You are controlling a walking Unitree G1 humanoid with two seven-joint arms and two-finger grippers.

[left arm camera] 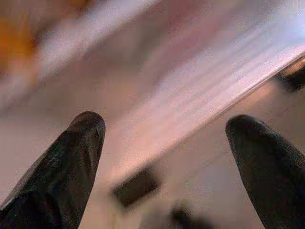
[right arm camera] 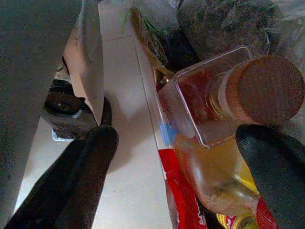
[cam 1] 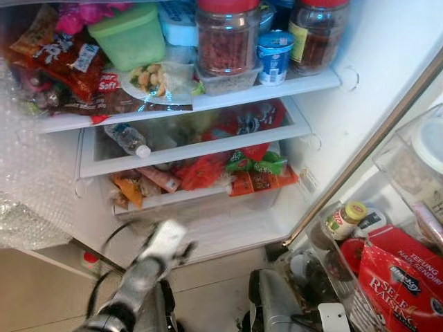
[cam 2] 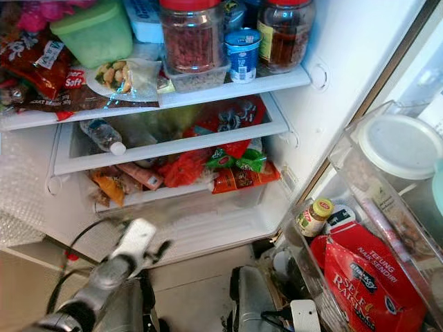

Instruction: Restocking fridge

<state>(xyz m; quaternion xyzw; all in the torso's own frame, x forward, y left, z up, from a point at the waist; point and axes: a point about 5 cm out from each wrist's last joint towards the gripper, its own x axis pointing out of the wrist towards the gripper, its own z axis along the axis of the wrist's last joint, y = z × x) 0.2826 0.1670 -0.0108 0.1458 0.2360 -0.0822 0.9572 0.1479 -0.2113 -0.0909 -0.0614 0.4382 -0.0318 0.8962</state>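
Hovering before the open fridge (cam 1: 315,149), left pincer (left arm camera: 164,143) spread wide, empty; right pincer (right arm camera: 178,171) likewise.

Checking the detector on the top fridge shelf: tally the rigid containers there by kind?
Red-lidded glass jars: 2, one with reddish contents, one with dark contents
Green plastic tub: 1
Small blue-and-white cup: 1
Clear shallow tub under the first jar: 1
White-and-blue box at the back: 1
Total: 6
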